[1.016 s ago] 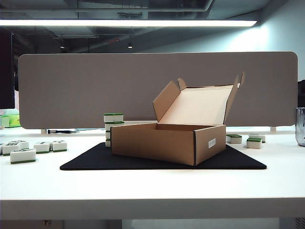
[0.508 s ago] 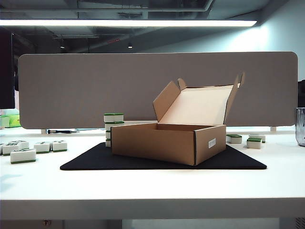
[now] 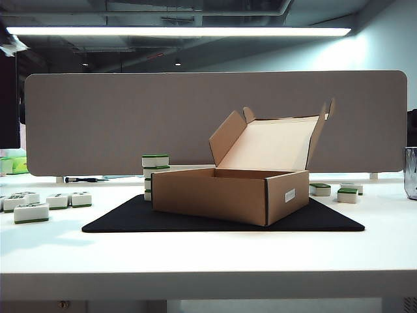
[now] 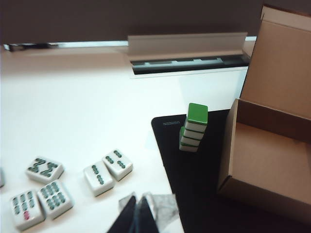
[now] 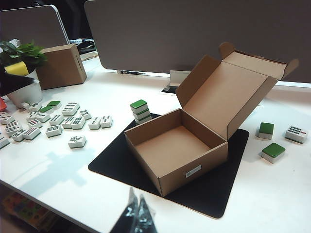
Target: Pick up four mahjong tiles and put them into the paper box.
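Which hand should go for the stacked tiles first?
Left. The left hand, shut, looks down near the stack of mahjong tiles beside the empty paper box. The right hand, shut, sits farther back.

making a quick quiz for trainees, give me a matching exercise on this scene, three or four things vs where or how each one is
Things:
1. paper box
2. stack of mahjong tiles
3. black mat
4. left tool

Place or state:
A. shut, above the white table near loose face-up tiles
B. lid flap open, nothing inside
C. lying flat under the box
D. standing upright on the mat beside the box

Pairs: 1-B, 2-D, 3-C, 4-A
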